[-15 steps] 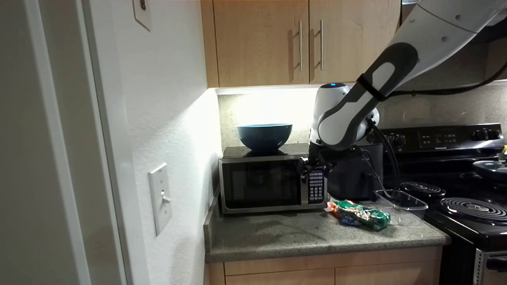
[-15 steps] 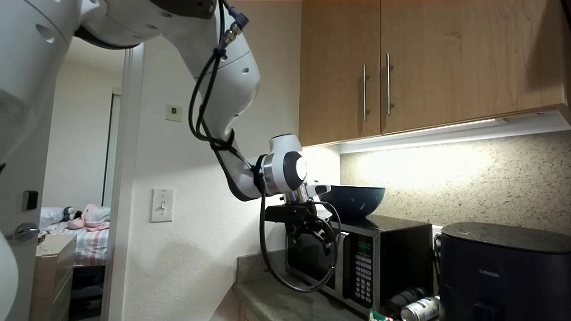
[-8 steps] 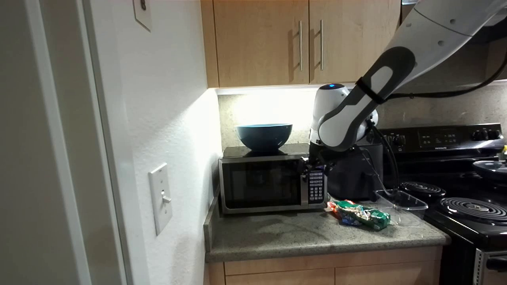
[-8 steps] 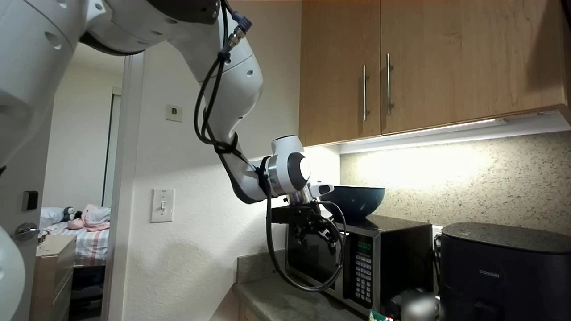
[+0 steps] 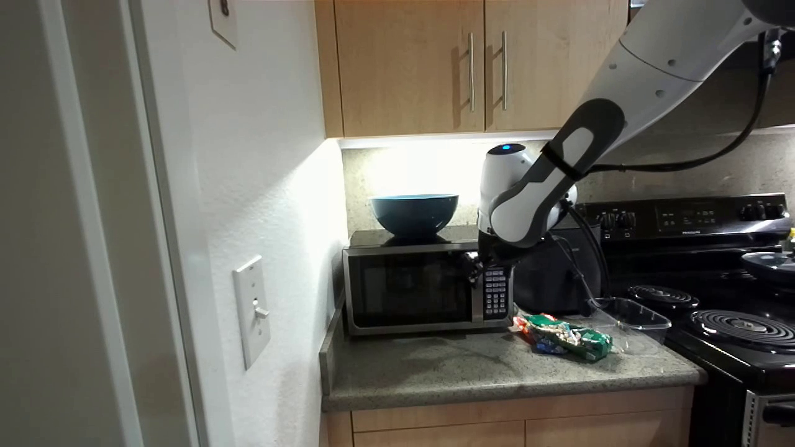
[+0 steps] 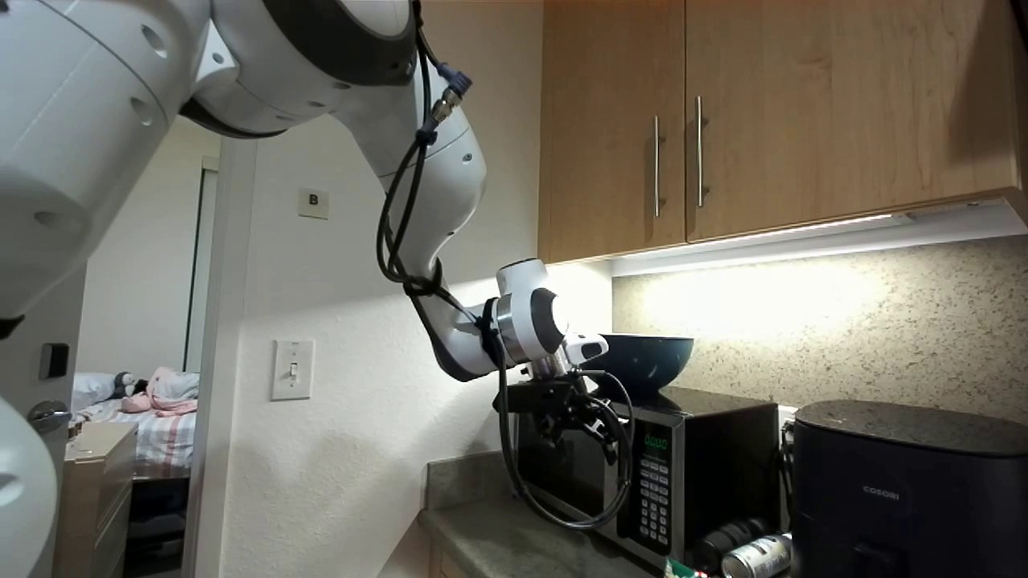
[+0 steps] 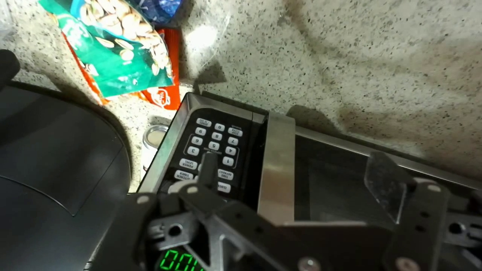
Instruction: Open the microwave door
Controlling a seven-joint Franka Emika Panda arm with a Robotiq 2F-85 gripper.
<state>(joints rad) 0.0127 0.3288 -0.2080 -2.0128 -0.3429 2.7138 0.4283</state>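
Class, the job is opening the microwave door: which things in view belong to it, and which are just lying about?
Belong to the job: microwave, microwave door, door handle, gripper.

Just lying about: blue bowl atop the microwave, snack bags, clear plastic container, black COSORI appliance, can.

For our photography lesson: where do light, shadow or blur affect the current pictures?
In both exterior views, under-cabinet light washes out part of the backsplash; in the wrist view, glare beside the green packet, shadows on the counter, the hand partly blurred.
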